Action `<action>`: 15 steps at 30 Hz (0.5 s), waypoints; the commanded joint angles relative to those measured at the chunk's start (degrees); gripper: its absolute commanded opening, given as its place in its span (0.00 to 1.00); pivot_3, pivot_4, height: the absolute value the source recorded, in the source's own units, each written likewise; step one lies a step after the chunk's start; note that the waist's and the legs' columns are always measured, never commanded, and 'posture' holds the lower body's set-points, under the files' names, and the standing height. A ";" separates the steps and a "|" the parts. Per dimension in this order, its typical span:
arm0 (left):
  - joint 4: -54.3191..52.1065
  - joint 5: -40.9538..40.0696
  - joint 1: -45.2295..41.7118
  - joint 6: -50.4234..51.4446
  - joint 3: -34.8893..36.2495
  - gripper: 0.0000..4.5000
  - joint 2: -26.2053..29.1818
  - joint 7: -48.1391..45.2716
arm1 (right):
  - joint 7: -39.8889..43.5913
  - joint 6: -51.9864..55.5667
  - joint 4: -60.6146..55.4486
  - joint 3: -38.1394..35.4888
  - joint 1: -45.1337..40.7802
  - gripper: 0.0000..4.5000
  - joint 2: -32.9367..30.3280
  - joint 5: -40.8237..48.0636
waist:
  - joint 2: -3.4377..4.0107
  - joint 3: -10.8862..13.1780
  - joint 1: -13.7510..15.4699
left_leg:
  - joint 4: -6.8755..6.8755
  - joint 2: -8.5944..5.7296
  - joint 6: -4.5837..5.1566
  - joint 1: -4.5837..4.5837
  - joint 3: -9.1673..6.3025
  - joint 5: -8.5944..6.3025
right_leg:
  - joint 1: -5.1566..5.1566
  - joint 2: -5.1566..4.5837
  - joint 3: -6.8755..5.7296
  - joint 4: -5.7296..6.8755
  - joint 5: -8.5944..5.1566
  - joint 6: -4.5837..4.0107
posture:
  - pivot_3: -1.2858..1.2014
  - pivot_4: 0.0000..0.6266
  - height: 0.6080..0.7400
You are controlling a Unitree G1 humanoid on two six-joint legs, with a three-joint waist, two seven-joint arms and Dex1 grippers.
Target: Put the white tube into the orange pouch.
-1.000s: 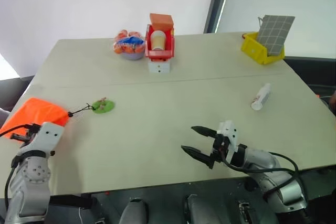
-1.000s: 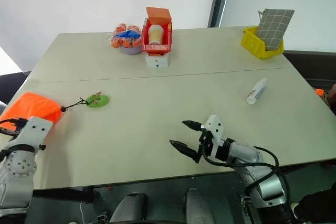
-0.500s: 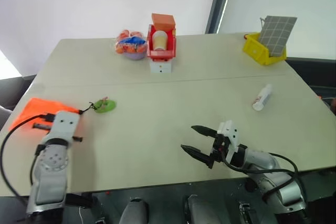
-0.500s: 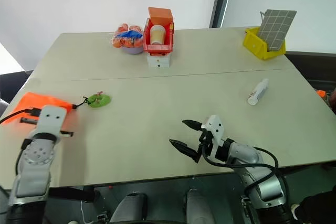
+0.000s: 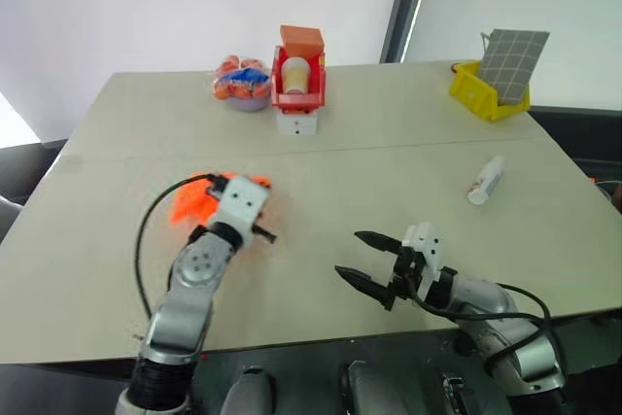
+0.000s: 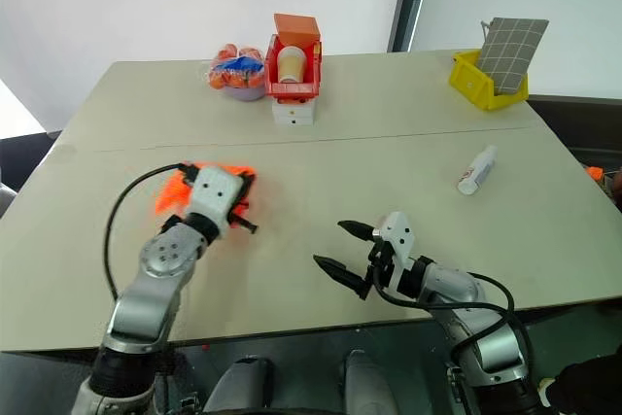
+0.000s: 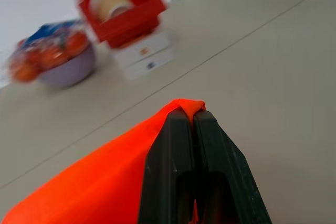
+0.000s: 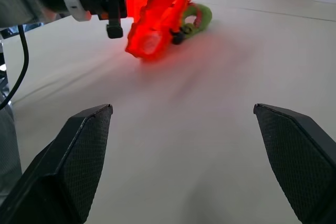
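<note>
I see the table (image 5: 321, 172) as one broad pale top with a seam line across it. Far side: yellow bin (image 5: 483, 94) with a grey gridded panel, red box (image 5: 298, 83) holding a paper cup on a white base, bowl of orange fruit (image 5: 242, 86).

My left arm sits near the table's middle-left. The left gripper (image 7: 194, 124) has its fingers pressed together on a fold of the orange pouch (image 5: 191, 197), which hangs bunched from the pinch; from the right wrist view the pouch's lower end and its green tag (image 8: 197, 15) look to be at or just above the tabletop, I cannot tell which.

The right gripper (image 5: 367, 258) hovers low over the near edge, fingers spread wide, nothing between them.

The white tube (image 5: 484, 180) lies flat on the right side of the table, beyond the right gripper and well apart from the pouch. Not yet picked up.

Risks, my judgement:
- The pinch holds one fold of cloth, so the mouth may hang closed. If so, the tube has no opening to enter.
- Fabric is thin and slick; a fast swing could pull it out of the fingers.
- The tube is slim and round; a grasp off its centre could roll or squirt it toward the table's right edge.
- The cord and tag dangle and may snag the right fingers when the two grippers meet.
</note>
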 commanded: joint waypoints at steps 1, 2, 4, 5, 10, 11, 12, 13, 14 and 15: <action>-4.82 -3.47 -2.60 1.07 -0.06 0.02 -0.76 -1.82 | -0.09 -1.52 -0.62 -1.89 0.00 1.00 -0.38 0.06 | 0.03 0.00 -0.16 | 0.00 0.00 0.00 0.01 0.00 0.00 | 0.00 0.01 0.00 0.00 0.00 0.00 | 0.52 0.24 1.00; -5.62 -4.84 -3.38 1.35 0.58 0.02 -0.92 -2.41 | -0.07 -1.65 -0.53 -2.38 0.33 1.00 -0.61 0.01 | 0.03 0.01 -0.14 | 0.00 0.01 0.01 0.02 0.00 0.00 | 0.00 0.03 0.02 0.01 0.00 0.00 | 0.52 0.24 1.00; -6.44 -6.62 -4.40 2.65 2.32 0.02 -0.61 -2.82 | -0.41 -2.11 0.06 -3.56 0.65 1.00 -0.80 -0.35 | 0.04 0.01 -0.11 | 0.00 0.01 0.01 0.02 -0.08 0.00 | 0.00 0.09 0.02 0.04 0.00 0.01 | 0.52 0.24 1.00; -6.69 -7.61 -4.22 3.37 3.90 0.02 -0.05 -2.92 | -1.13 -2.44 0.87 -4.69 0.36 1.00 -0.67 -0.53 | 0.04 0.01 -0.12 | 0.00 0.01 0.01 0.02 -0.09 0.00 | 0.00 0.11 0.02 0.04 -0.01 0.01 | 0.52 0.24 1.00; -7.08 -12.12 2.58 3.51 10.08 0.02 6.57 -7.72 | -7.48 -4.17 5.94 -13.03 -3.79 1.00 0.79 0.28 | 0.15 0.01 -0.54 | -0.01 0.02 0.01 0.05 -0.09 0.00 | 0.01 0.12 0.04 0.05 0.00 0.00 | 0.52 0.24 1.00; -6.70 -12.56 4.56 3.41 10.64 0.02 8.24 -8.81 | -9.16 -4.95 7.55 -14.80 -4.96 1.00 0.93 -0.21 | 0.19 0.04 -0.48 | -0.02 0.02 0.02 0.08 -0.09 0.00 | 0.01 0.13 0.05 0.06 0.00 0.00 | 0.52 0.24 1.00; -6.39 -12.59 6.21 2.48 10.78 0.02 9.76 -9.68 | -10.57 -5.33 9.03 -16.23 -5.97 1.00 0.95 -0.66 | 0.19 0.04 -0.38 | -0.02 0.03 0.02 0.07 -0.09 0.00 | 0.00 0.13 0.05 0.07 0.00 -0.01 | 0.52 0.24 1.00; -6.21 -12.72 7.34 1.48 10.95 0.02 10.63 -10.11 | -11.83 -5.23 10.34 -17.18 -6.79 1.00 0.78 -1.17 | 0.20 0.05 -0.31 | -0.02 0.03 0.02 0.06 -0.10 0.00 | 0.00 0.13 0.05 0.07 0.00 -0.01 | 0.52 0.24 1.00; -6.01 -13.21 8.23 1.14 11.38 0.02 11.00 -10.15 | -13.21 -4.68 11.71 -17.77 -7.62 1.00 0.24 -2.13 | 0.19 0.05 -0.12 | -0.01 0.03 0.02 0.06 -0.10 0.00 | 0.00 0.13 0.05 0.06 0.00 -0.02 | 0.52 0.24 1.00; -5.61 -13.51 8.80 0.95 11.78 0.02 11.18 -9.89 | -14.67 -4.10 13.18 -18.26 -8.45 1.00 -0.19 -3.15 | 0.19 0.05 0.10 | 0.01 0.02 0.02 0.04 -0.10 0.00 | 0.00 0.13 0.05 0.05 0.00 -0.02 | 0.52 0.24 1.00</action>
